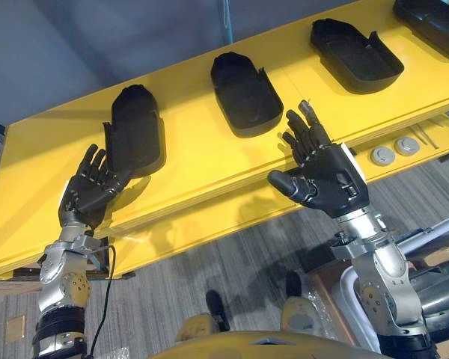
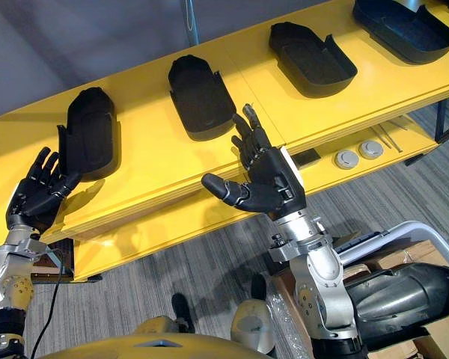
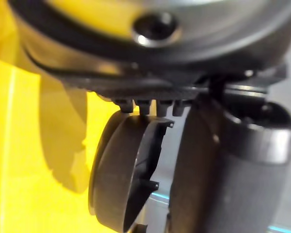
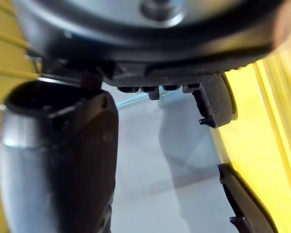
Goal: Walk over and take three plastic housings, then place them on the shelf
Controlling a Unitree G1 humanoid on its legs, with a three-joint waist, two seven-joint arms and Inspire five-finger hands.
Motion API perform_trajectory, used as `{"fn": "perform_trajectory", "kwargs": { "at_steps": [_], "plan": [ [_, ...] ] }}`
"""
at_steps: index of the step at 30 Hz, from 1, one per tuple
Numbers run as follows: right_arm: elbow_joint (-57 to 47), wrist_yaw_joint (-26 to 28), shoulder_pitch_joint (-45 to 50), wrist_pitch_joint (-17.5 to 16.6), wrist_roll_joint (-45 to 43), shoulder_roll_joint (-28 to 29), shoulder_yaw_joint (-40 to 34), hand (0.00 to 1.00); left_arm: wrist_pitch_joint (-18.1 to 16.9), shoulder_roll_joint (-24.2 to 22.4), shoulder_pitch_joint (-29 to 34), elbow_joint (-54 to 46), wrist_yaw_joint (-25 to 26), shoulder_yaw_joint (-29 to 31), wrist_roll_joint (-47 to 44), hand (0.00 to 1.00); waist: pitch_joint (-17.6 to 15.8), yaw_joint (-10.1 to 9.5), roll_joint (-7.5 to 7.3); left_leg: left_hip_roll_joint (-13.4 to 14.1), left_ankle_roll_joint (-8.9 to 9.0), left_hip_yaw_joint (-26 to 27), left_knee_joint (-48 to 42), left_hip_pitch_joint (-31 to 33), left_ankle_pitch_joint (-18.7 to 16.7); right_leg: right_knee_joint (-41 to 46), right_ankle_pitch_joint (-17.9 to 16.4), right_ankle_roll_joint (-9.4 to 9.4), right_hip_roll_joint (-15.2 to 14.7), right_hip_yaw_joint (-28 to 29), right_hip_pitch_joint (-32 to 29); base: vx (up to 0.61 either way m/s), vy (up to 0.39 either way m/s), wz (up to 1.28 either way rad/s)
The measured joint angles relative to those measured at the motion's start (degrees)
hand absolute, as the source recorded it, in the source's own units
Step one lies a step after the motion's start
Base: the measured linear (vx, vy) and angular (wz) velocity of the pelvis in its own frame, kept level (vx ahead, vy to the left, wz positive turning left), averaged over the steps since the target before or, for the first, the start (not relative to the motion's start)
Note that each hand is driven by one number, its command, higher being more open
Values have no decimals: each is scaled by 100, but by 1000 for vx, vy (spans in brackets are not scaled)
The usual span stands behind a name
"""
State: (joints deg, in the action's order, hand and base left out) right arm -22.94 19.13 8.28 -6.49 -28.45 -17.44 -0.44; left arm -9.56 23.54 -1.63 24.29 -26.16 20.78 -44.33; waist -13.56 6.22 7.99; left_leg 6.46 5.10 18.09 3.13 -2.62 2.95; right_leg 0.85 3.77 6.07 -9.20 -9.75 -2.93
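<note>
Left hand (image 1: 90, 191): hovering open, empty, fingertips (image 1: 97, 157) just beside housing 1 (image 1: 135, 123).
Right hand (image 1: 325, 176): hovering open, empty, near housing 2 (image 1: 245, 93).

Silver-grey arms (image 1: 382, 280), dark left hand (image 1: 90, 191), dark right hand (image 1: 331, 179), segmented fingers (image 1: 309, 118)

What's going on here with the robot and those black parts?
The robot faces the yellow shelf, where four black plastic housings lie in a row. Its left hand is open at the near end of the leftmost housing; contact is unclear. Its right hand is open and empty, in front of the shelf edge near the second housing.
</note>
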Motion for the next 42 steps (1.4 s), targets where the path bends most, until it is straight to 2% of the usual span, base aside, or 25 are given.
{"fn": "perform_trajectory", "kwargs": {
  "at_steps": [17, 21, 23, 26, 29, 31, 33, 36, 37, 38, 41, 42],
  "plan": [
    [-2, 17, 89, -5, 1, 14, 0, 100, -29, 0, 156, -22, 75, 39, -1, 100, 3, 16, 26, 5, 6, 56, 8, -36, -8, -95, 31, 30, 17, 29, 45, 0, 0, -1],
    [-43, 14, 180, -35, 10, 14, -2, 100, -345, -8, 220, -20, 1083, 72, 785, 100, 17, 33, 32, 16, 12, 88, 10, -100, -38, -180, 58, 29, 37, 38, 132, 6, -3, -4],
    [-65, -5, 208, -94, 11, 23, 5, 100, -555, -21, 229, -35, 1922, 188, 1643, 100, 18, 29, 29, 16, 12, 102, 13, -90, -38, -252, 101, 28, 45, 45, 149, 4, -3, -2],
    [-86, -224, 220, -189, 19, 110, 31, 100, -558, -100, 571, -732, 3056, 723, 2685, 100, 30, -1, 6, 22, 12, 73, 15, -96, -45, -347, 153, 28, 57, 17, 218, 12, -6, 4],
    [-174, -503, 271, -217, 115, 256, 31, 100, -595, -336, 901, -1877, 3663, 1200, 2934, 100, 40, -138, -8, 21, 15, -29, 24, -141, -47, -405, 159, 29, 54, -100, 351, 17, -10, 17],
    [-188, -755, 354, -242, 226, 342, 75, 100, -840, -715, 1117, -2820, 3908, 1410, 2880, 100, 131, -303, -24, 18, 27, -88, 36, -192, -63, -468, 154, 27, 52, -162, 470, 6, -4, 19],
    [-207, -1095, 462, -243, 599, 547, 117, 100, -1084, -1174, 1420, -3723, 3973, 1430, 2815, 100, 262, -387, -62, 13, 38, -177, 35, -193, -76, -528, 154, 28, 47, -255, 559, 6, -5, 20],
    [-209, -1695, 511, -244, 1035, 824, 111, 100, -1415, -2028, 1960, -5011, 3813, 1083, 2615, 100, 394, -476, -135, 9, 44, -224, 29, -197, -85, -530, 148, 25, 40, -307, 606, -14, -1, 10],
    [-209, -1964, 510, -246, 1144, 905, 101, 100, -1477, -2231, 2128, -5340, 3712, 753, 2579, 100, 427, -477, -168, 10, 45, -224, 21, -202, -85, -530, 149, 25, 40, -307, 618, -33, -1, 1],
    [-209, -2086, 510, -249, 1210, 936, 93, 100, -1512, -2292, 2182, -5437, 3659, 568, 2569, 100, 447, -471, -184, 11, 45, -218, 22, -203, -85, -530, 149, 25, 40, -303, 616, -49, -2, -2],
    [-218, -2748, 555, -250, 1529, 1038, -51, 100, -1537, -2388, 2208, -5730, 3317, -625, 2573, 100, 512, -393, -279, 20, 55, -72, 42, -271, -91, -530, 155, 34, 54, -177, 589, -65, 1, -23],
    [-232, -2929, 631, -250, 1642, 1094, -121, 100, -1538, -2384, 2196, -5764, 3218, -1012, 2595, 100, 533, -312, -312, 23, 64, 48, 49, -340, -115, -529, 164, 48, 63, -64, 577, -46, 10, -41]
  ]
}}
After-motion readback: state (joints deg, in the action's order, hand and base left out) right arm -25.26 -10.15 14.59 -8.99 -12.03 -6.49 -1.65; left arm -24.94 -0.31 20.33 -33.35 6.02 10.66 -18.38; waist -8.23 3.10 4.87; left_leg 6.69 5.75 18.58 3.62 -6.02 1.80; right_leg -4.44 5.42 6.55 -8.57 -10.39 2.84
